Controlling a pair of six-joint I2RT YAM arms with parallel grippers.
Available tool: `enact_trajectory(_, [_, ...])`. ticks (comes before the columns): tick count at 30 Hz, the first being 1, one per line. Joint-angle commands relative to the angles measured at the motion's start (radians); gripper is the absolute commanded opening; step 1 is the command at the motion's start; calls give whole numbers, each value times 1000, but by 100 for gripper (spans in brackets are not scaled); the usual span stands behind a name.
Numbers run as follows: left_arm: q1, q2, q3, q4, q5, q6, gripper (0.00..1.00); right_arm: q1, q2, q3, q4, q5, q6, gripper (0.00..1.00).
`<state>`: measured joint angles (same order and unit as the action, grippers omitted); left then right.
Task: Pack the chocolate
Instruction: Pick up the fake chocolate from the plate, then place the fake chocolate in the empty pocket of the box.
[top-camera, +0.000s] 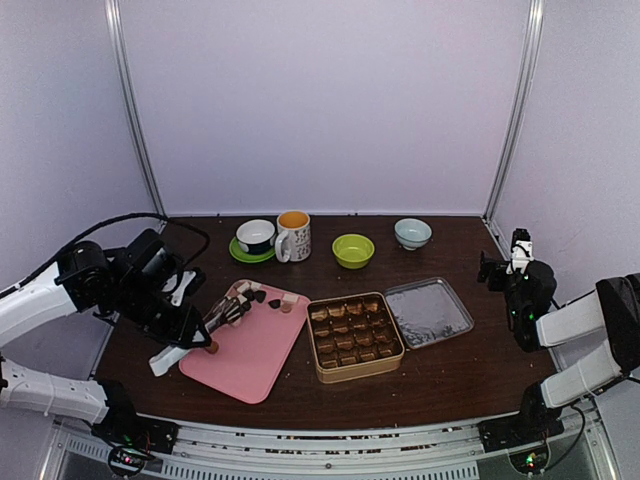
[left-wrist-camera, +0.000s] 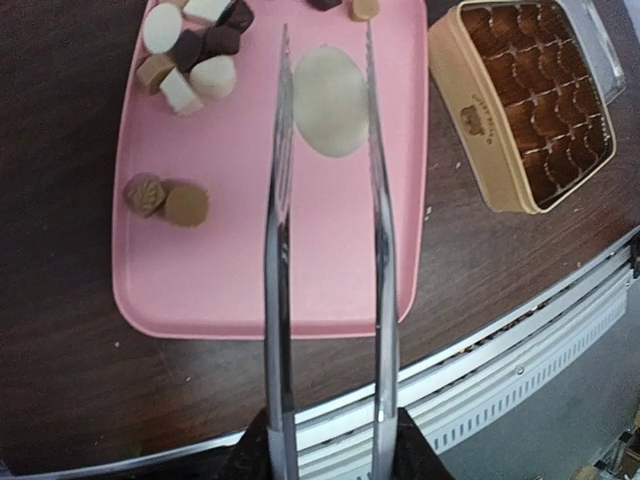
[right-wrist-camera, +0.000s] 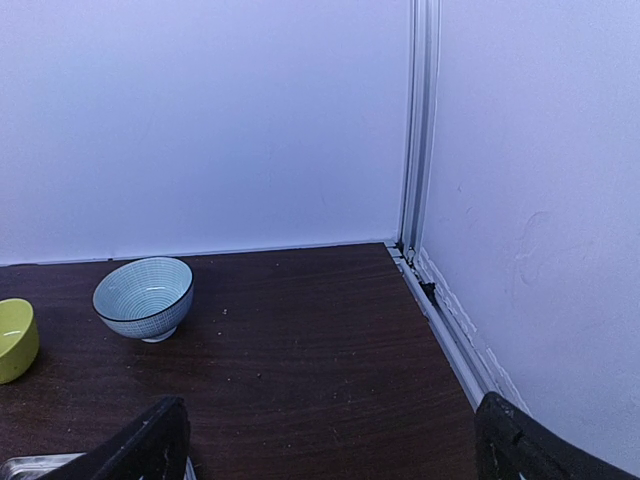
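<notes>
- Hidden or unclear — the left end effector (top-camera: 195, 328) barely appears in its own wrist view. Only dark edges show at the bottom of that frame, on either side of the tongs (left-wrist-camera: 278, 300).
- The chocolate (left-wrist-camera: 190, 55) lies in a cluster of dark, tan and cream pieces at the far end of the pink tray (left-wrist-camera: 240, 280). The frame edge cuts off its uppermost pieces.
- Two tan pieces (left-wrist-camera: 165, 198) touch each other by the tray's left edge, apart from the cluster.
- A pale oval patch (left-wrist-camera: 328, 102) marks the tray surface; what it is cannot be told.
- The gold tin (left-wrist-camera: 470, 110) stands open just right of the tray. It holds rows of brown pleated cups, and whether candy sits in them cannot be made out.
- The lid (top-camera: 428, 312) lies flat, inner side up, on the tin's far side from the tray.
- Behind the tray on the counter (top-camera: 440, 385) stand a cup (top-camera: 256, 235) on a green saucer, a mug (top-camera: 293, 236), a yellow-green bowl (top-camera: 353, 250) and a blue bowl (right-wrist-camera: 144, 297).
- The left end effector is clamped on the handle end of the tongs. The blades stand narrowly apart above the tray, with their tips just right of the cluster.
- The right end effector (right-wrist-camera: 335, 440) has its fingers spread wide and holds nothing — it is well right of the tray, beyond the lid.
</notes>
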<state>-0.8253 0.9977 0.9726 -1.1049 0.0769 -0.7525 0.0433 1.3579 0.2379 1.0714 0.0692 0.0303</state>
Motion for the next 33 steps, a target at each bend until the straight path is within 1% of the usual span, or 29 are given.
enact_trajectory(1, [2,-10,-53,285,52,14,29,-6,2,9,22,-3,2,100])
enact_trajectory(7, [-7,-14,-120,541,57,35,29,-6,2,10,22,-2,2,100])
enact_trajectory(13, [-21,35,-155,671,60,53,28,-6,1,10,22,-2,2,100])
enact_trajectory(18, [-57,129,-150,734,46,73,28,-6,1,10,22,-2,3,100])
enact_trajectory(27, [-130,322,-37,762,33,152,28,-6,2,9,22,-3,2,100])
enact_trajectory(33, [-134,408,19,781,27,168,28,-6,0,11,22,-3,2,100])
